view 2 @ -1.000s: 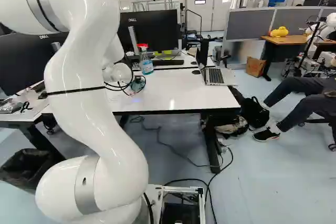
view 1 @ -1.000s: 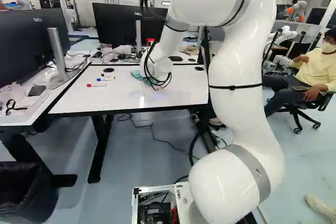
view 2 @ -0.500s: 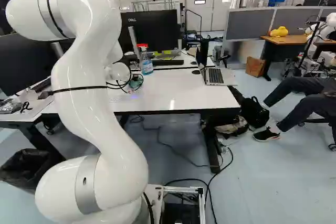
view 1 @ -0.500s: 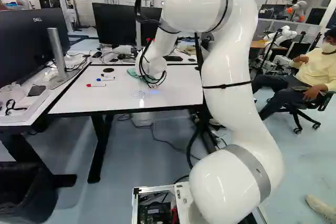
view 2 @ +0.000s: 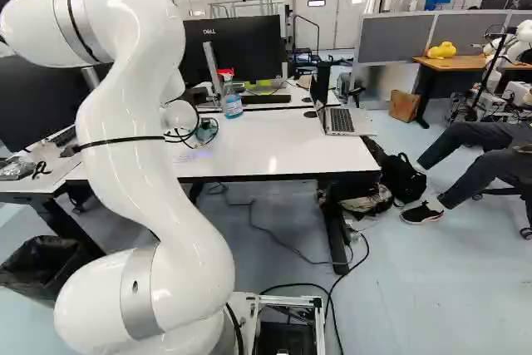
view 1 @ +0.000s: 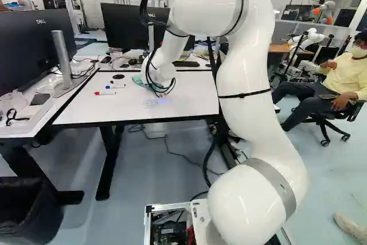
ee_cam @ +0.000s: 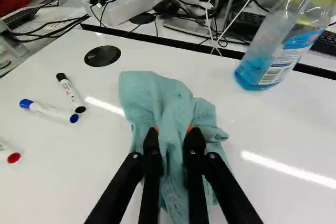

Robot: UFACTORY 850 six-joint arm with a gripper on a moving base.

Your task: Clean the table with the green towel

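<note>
Sweeping left to right on my left base feed: red-tipped marker [view 1: 105, 93] lies on the white table [view 1: 106, 111], then the blue-capped marker [ee_cam: 50, 110] and black-capped marker [ee_cam: 70, 92], a loose pair. Next comes the green towel [ee_cam: 157, 95], bunched, front part fanned out ahead of the gripper [ee_cam: 173, 132]. I've got it pinched: both orange pads press a fold from two sides, with a tail of cloth running back between the fingers. Its long axis runs roughly along the gripper, pointing away from the base. Faint looped marks [view 1: 149, 102] sit on the base side of the cloth, toward the near table edge; I read those as the wipe target. Only one arm [view 1: 246, 55] in play, so no reach choice. Spray bottle [view 2: 233, 104] stands ahead and to the right of the gripper, apart from the towel; laptop [view 2: 340, 120] well off to the right. My call: grip's done, wiping is what's left. Next move should pull the towel back toward the base, kept flat over the marks. Risk: a bunched cloth could skip over some ink, or bare fingertips could scrape if I press hard.
</note>
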